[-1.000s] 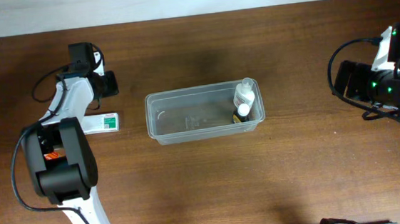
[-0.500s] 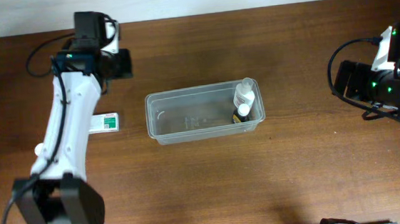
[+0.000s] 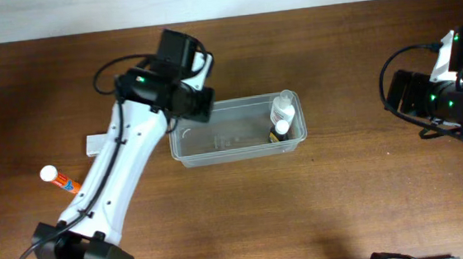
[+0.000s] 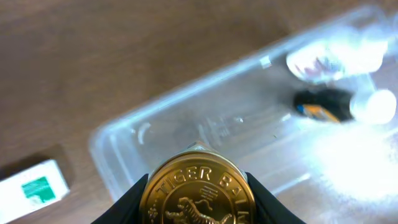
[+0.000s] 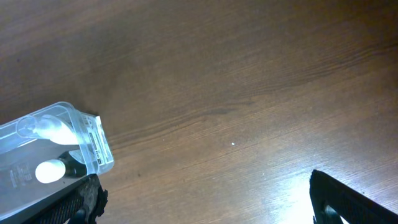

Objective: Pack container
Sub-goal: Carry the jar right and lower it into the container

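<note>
The clear plastic container (image 3: 185, 155) lies mid-table and also shows in the left wrist view (image 4: 112, 162) and the right wrist view (image 5: 93, 146). In its right end lie a clear bottle (image 3: 283, 106) and a dark bottle with a white cap (image 3: 279, 130). My left gripper (image 3: 192, 99) hovers over the container's left end, shut on a gold Tiger Balm jar (image 4: 198, 190). My right gripper (image 5: 205, 199) is open and empty over bare wood at the far right.
A white and green box (image 4: 34, 186) lies left of the container, mostly hidden by the left arm in the overhead view (image 3: 96, 143). An orange tube with a white cap (image 3: 59, 179) lies at the left.
My left arm has swung from the far left to over the container's left end with the jar. The orange tube has come into view. The right arm has not moved.
</note>
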Controlling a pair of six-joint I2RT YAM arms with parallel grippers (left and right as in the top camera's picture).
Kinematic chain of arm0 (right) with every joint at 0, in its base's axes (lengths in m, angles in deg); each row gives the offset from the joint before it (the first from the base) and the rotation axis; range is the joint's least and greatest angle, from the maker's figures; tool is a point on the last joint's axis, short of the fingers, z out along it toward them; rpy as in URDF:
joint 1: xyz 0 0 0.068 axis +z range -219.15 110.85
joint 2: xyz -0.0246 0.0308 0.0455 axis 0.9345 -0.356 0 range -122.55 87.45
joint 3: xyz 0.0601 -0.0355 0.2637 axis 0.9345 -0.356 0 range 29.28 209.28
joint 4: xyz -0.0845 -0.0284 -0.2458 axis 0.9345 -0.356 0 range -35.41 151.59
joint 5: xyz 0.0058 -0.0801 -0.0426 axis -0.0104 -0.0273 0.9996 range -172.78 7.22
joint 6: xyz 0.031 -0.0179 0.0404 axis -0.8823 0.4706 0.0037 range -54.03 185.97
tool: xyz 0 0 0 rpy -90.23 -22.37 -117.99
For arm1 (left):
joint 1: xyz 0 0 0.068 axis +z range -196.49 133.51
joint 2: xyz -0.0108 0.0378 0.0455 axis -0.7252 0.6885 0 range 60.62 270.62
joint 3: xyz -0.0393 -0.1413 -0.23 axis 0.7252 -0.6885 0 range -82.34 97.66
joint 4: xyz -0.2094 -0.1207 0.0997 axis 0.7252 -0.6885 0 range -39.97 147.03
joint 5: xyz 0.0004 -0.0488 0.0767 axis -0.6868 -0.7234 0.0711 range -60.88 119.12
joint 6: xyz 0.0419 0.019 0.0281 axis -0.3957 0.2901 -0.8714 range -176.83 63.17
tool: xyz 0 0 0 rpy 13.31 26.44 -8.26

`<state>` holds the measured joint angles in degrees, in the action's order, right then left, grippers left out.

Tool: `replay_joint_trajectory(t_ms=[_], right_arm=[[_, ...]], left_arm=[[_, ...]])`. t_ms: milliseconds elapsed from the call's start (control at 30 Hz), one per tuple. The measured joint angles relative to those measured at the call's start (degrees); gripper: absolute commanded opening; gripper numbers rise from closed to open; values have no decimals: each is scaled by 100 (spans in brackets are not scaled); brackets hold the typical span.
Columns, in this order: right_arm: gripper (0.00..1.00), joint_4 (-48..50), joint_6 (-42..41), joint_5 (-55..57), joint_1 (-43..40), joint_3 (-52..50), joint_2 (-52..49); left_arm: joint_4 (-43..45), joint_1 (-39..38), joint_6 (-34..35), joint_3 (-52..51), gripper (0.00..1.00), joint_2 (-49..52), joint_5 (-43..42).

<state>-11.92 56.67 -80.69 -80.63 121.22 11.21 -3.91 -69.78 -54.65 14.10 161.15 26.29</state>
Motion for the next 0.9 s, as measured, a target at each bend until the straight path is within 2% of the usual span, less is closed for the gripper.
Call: replay_joint_trajectory(t_ms=[100, 367, 900], right_arm=[[98, 2, 0, 0, 0, 0, 0], [98, 0, 0, 0, 0, 0, 0], [98, 0, 2, 0, 0, 0, 0]], left_arm=[[96, -98, 24, -452, 34, 0, -33], [1217, -94, 66, -1792, 35, 0, -24], [3058, -92, 66, -3064, 35, 0, 892]])
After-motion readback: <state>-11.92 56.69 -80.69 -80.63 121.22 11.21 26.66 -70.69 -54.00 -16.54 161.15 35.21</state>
